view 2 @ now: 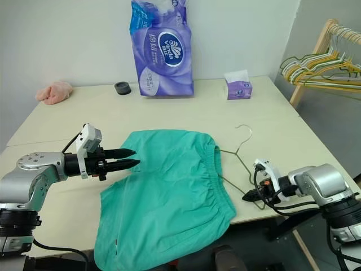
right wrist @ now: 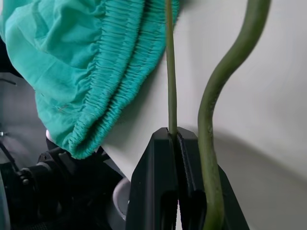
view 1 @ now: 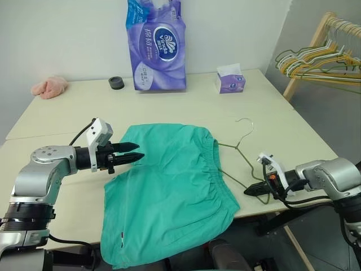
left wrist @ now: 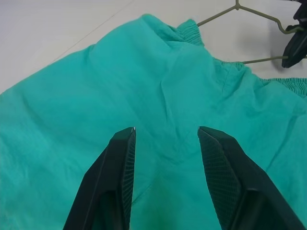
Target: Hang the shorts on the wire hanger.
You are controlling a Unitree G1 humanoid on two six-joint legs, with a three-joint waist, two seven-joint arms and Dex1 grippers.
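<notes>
Teal shorts (view 1: 169, 192) are lying on the bench (view 1: 186, 104), just beneath the spread left end effector (view 1: 137, 151). Right end effector (view 1: 252, 191) is pinching the wire hanger (view 1: 240, 151) beside the waistband.

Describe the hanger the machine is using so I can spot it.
On the cream table, beside the teal-green fabric shorts, lies a thin olive-grey wire hanger. Unlike the yellow, green and white hangers on the rack, it lies alone, pinched by the right fingers.
</notes>
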